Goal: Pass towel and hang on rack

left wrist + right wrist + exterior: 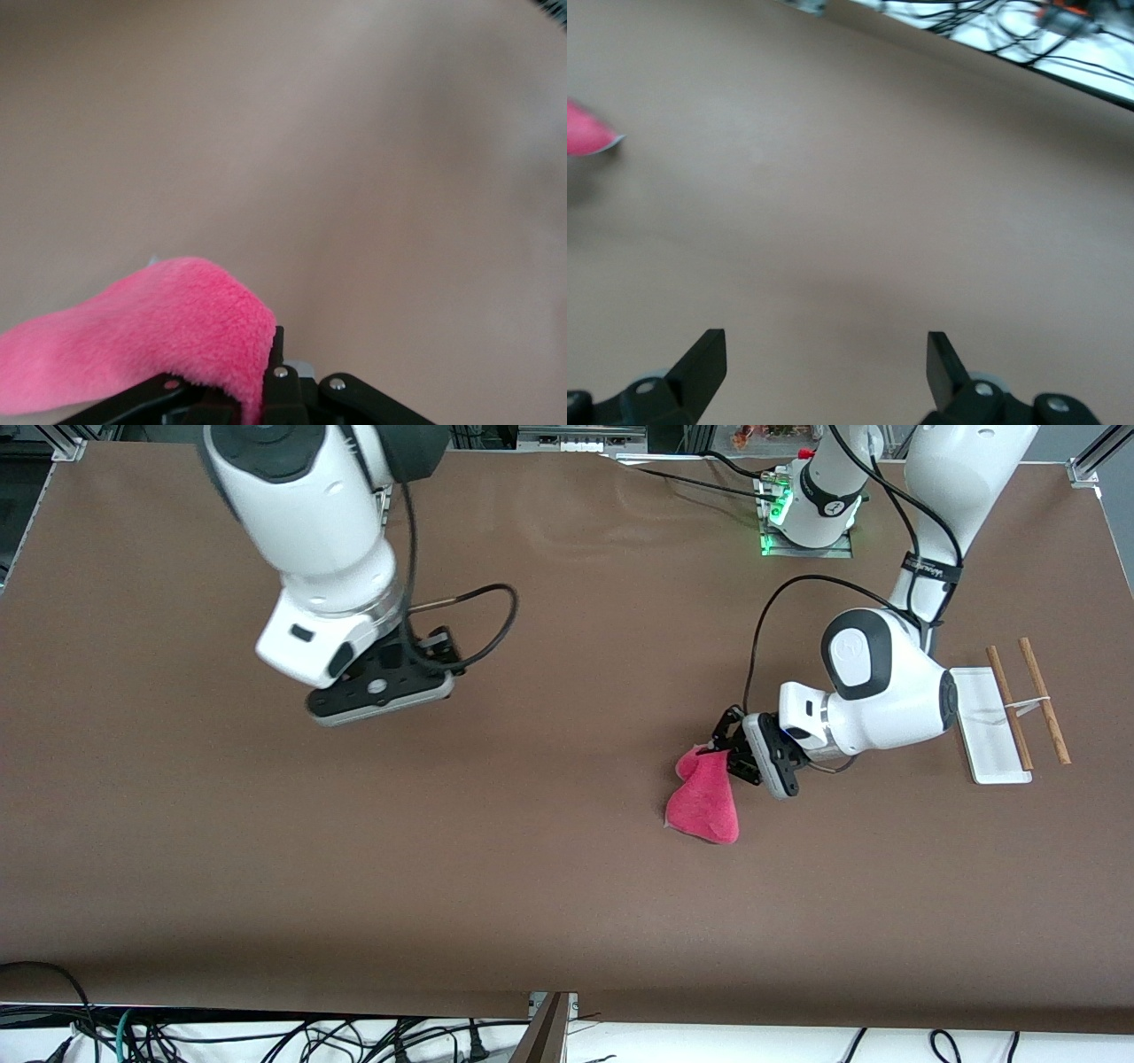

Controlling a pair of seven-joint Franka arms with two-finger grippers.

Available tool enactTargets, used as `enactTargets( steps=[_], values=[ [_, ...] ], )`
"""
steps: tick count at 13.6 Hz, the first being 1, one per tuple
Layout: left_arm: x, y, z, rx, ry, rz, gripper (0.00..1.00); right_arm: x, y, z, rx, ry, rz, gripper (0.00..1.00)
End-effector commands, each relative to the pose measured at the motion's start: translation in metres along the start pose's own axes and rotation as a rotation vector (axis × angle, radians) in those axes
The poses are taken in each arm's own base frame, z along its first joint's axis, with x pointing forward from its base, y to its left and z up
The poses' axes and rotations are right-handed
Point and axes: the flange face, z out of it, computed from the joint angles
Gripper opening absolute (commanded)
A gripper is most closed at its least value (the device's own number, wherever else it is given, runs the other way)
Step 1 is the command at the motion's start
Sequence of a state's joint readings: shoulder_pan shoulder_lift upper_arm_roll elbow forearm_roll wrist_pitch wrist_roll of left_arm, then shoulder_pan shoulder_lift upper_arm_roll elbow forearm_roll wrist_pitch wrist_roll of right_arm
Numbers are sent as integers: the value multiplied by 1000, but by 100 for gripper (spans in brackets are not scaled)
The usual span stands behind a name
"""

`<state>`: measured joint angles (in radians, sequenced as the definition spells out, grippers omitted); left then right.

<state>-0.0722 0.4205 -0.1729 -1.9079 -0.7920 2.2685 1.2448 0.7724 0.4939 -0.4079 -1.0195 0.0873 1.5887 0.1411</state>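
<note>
The pink-red fuzzy towel (702,800) hangs bunched from my left gripper (725,746), which is shut on its upper edge just above the table's middle. In the left wrist view the towel (151,332) drapes out of the shut fingers (280,354). The rack (992,724), a white base with two brown rods (1044,701), stands at the left arm's end of the table, beside my left arm's wrist. My right gripper (381,691) is open and empty, held over the bare table toward the right arm's end. A corner of the towel (589,131) shows in the right wrist view.
The brown table cover (532,886) stretches wide around the towel. The left arm's base with green lights (802,518) stands at the top edge. Cables (266,1036) hang below the table's near edge.
</note>
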Motion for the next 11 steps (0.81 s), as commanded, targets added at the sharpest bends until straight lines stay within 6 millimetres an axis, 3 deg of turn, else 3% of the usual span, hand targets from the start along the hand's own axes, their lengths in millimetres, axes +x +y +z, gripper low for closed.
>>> enactTargets(
  steps=[1, 4, 8, 11],
  values=[
    [-22, -26, -23, 15, -118, -71, 0, 2, 34, -2, -21, -9, 4, 100],
    [-36, -49, -66, 13, -222, -108, 0, 8, 74, 7, -29, -21, 1, 100],
    [-44, -67, -133, 17, -327, -161, 0, 8, 164, 22, -25, -56, 80, 100],
    [-70, -82, -170, 29, -385, -217, 0, -15, 230, 16, 24, -78, 74, 100]
  ],
)
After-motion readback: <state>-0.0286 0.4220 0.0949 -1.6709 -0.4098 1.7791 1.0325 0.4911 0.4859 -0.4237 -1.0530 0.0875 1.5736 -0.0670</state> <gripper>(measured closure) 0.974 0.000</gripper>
